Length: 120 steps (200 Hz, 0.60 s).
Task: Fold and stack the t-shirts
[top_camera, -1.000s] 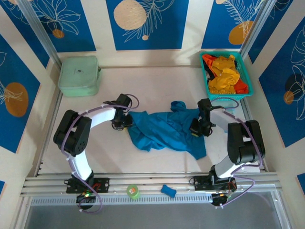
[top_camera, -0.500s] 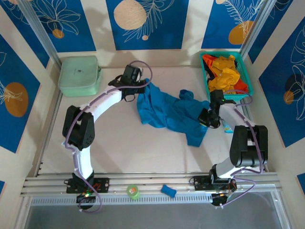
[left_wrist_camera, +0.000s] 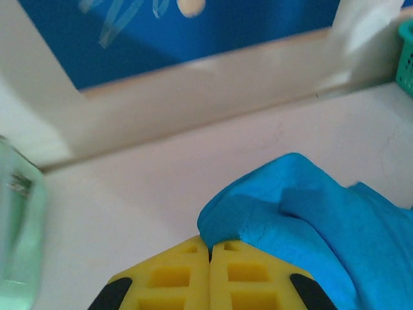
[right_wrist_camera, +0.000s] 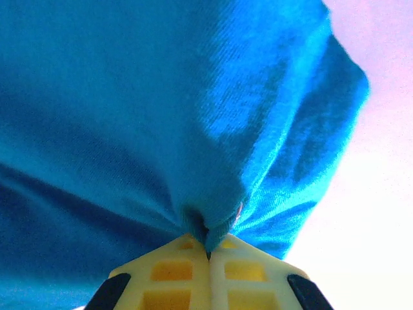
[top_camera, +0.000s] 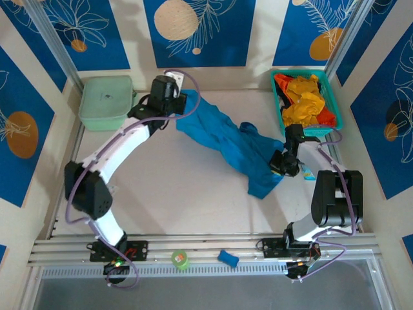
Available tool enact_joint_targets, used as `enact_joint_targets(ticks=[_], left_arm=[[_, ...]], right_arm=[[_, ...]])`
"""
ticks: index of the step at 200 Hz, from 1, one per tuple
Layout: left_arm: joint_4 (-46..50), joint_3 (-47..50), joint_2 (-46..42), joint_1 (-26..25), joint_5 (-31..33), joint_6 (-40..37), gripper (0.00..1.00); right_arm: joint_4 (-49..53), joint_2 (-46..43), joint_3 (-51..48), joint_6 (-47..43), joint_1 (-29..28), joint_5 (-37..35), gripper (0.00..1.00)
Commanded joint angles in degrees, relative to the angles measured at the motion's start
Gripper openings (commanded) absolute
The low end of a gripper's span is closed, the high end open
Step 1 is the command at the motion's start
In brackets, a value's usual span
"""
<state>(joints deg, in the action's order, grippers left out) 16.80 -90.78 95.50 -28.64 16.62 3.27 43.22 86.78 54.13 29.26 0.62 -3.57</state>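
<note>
One blue t-shirt (top_camera: 226, 145) being held at both ends | left tool (top_camera: 173, 103) clenching its far-left end | right tool (top_camera: 284, 163) clenching its near-right end | long axis running diagonally between them

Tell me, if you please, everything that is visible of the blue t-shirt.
The blue t-shirt is one solid medium blue, made of soft cloth with a fine weave, and it is unfolded and wrinkled. It stretches diagonally over the table, from the far left toward the right side. The left fingers are shut on one bunched edge, and the right fingers pinch a gathered fold at the other end. A loose corner trails toward the near side.
</note>
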Motion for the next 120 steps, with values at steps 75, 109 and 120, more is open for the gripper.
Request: enact_joint_targets(ticks=[75,109,120], left_arm=[[-6.4,13.4,-6.5,-0.1,16.1,-2.4,0.02],[-3.7,19.7,-12.3,-0.3,15.9,3.2,0.58],[-0.7,19.4,-13.2,-0.4,16.1,4.1,0.75]], right_arm=[[1.3,-4.0,-9.1,5.0,-15.5,11.9,0.0],[-1.2,-0.9,-10.6,6.4,-17.1,11.0,0.22],[-0.4,-1.2,-9.1,5.9,-17.2,10.3,0.32]])
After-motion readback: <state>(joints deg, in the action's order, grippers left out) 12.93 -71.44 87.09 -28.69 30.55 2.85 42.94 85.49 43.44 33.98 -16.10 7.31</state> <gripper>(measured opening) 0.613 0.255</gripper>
